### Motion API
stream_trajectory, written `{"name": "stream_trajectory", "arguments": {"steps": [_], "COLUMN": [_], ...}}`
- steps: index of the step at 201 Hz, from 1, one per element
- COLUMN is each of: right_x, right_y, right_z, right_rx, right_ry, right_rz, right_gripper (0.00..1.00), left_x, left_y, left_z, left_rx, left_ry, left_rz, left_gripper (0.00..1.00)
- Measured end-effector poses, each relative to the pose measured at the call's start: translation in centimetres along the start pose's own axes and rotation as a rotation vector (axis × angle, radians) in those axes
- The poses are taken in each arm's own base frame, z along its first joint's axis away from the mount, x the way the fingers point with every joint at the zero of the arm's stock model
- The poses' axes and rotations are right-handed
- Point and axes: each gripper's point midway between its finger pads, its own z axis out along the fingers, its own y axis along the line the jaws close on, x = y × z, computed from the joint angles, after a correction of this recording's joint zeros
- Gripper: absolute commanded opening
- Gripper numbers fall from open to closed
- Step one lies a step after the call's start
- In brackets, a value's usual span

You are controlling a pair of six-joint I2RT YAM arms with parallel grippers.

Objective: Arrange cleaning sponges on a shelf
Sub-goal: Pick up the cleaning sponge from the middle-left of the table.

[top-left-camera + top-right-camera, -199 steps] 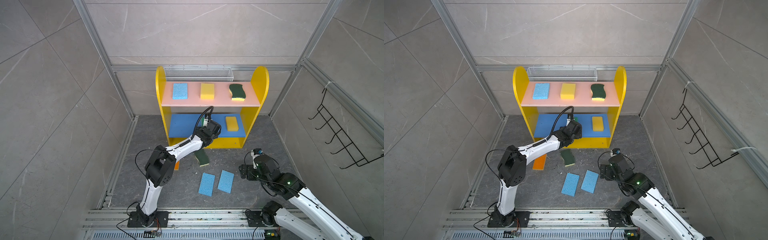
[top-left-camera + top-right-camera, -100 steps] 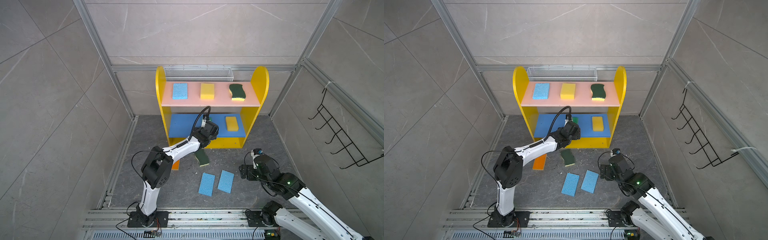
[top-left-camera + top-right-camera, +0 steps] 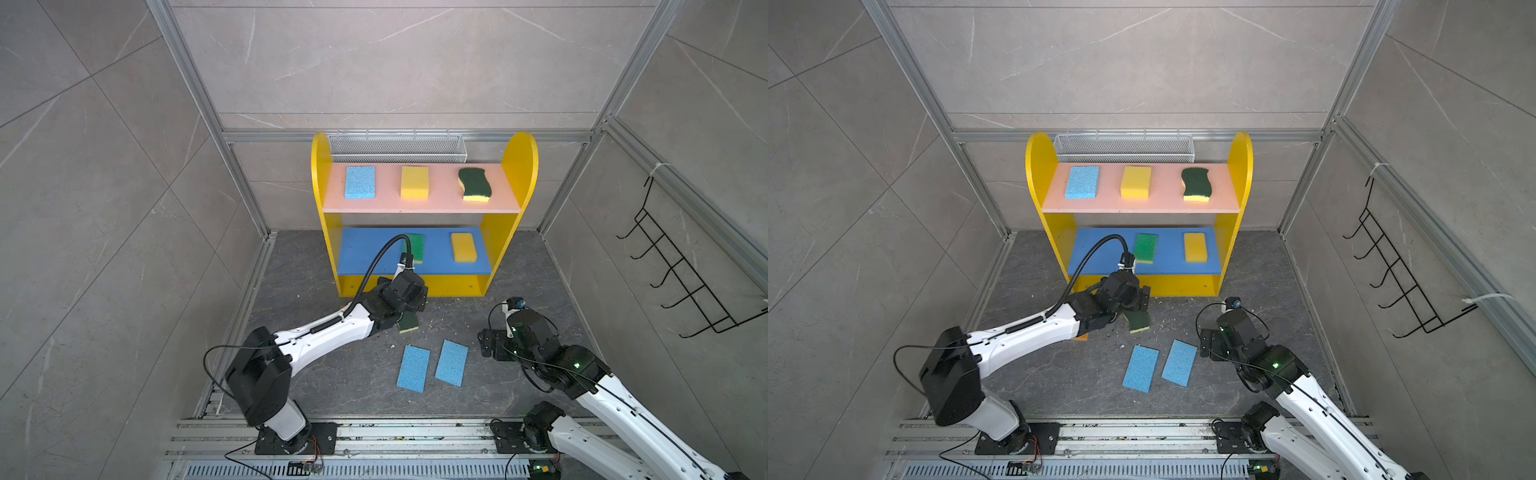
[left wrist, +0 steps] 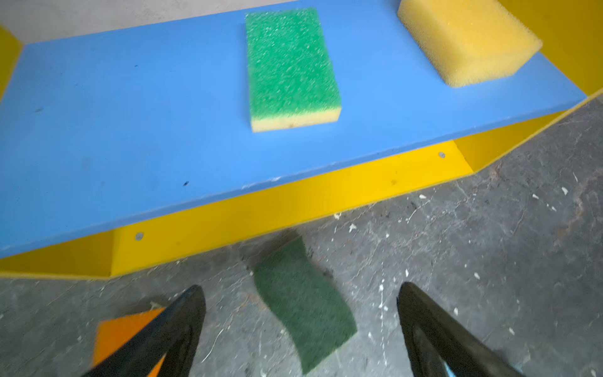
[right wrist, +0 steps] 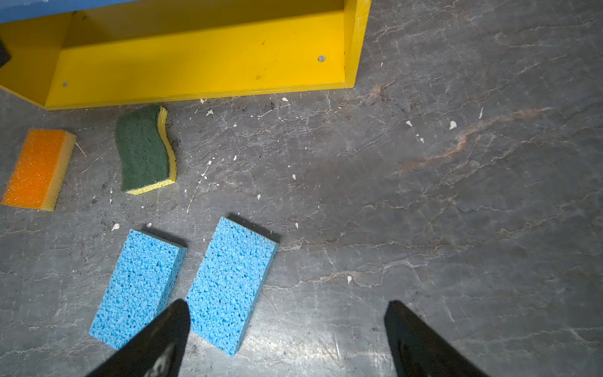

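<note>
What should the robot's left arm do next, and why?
Probably lower the left gripper onto the wavy dark-green sponge and close on it. In the left wrist view its jaws stand open, with that sponge lying on the floor between them, in front of the shelf. The blue board has bare room beside the bright green sponge.

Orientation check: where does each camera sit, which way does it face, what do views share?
Top views: high above the bases, looking down and forward at the small yellow shelf with pink and blue boards; left arm and right arm show.
Left wrist: faces the blue board; open left tool frames a wavy dark-green foam sponge on the floor.
Right wrist: faces the floor; open right tool near a light blue foam sponge.
Shared: both wrists see that wavy sponge.
</note>
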Motion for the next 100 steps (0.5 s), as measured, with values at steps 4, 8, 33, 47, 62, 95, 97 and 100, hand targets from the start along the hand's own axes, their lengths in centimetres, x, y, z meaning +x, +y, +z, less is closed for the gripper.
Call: {"name": "stream_trajectory", "arguments": {"steps": [4, 8, 33, 47, 62, 95, 97, 100], "right_x": [0.0, 0.0, 0.1, 0.1, 0.3, 0.1, 0.1, 0.1], "right_y": [0.0, 0.0, 0.1, 0.3, 0.5, 0.9, 0.9, 1.0], "right_z": [0.0, 0.0, 0.1, 0.3, 0.7, 1.1, 1.1, 1.2], "right_rx": [0.0, 0.0, -0.005, -0.008, -0.01, -0.022, -0.022, -0.024], "right_ry": [0.0, 0.0, 0.007, 0.015, 0.029, 0.034, 0.034, 0.037], "right_rz": [0.001, 0.004, 0.008, 0.012, 0.015, 0.023, 0.022, 0.023], "right_gripper": [0.95, 0.95, 0.95, 0.95, 0.95, 0.95, 0.95, 0.95], "left_x": [0.4, 0.8, 3.7, 5.8, 8.1, 12.1, 12.2, 12.6], "left_y": [0.5, 1.0, 4.0, 5.3, 6.7, 10.2, 10.4, 10.8], "left_z": [-0.4, -0.8, -2.6, -3.1, -3.4, -3.3, -3.2, -3.2], "left_rx": [-0.007, -0.013, -0.069, -0.1, -0.135, -0.205, -0.21, -0.217], "left_ry": [0.005, 0.011, 0.061, 0.105, 0.156, 0.25, 0.254, 0.262], "left_rz": [-0.005, -0.01, -0.035, -0.046, -0.06, -0.136, -0.144, -0.153], "left_gripper": [0.96, 0.96, 0.96, 0.96, 0.97, 0.98, 0.98, 0.98]}}
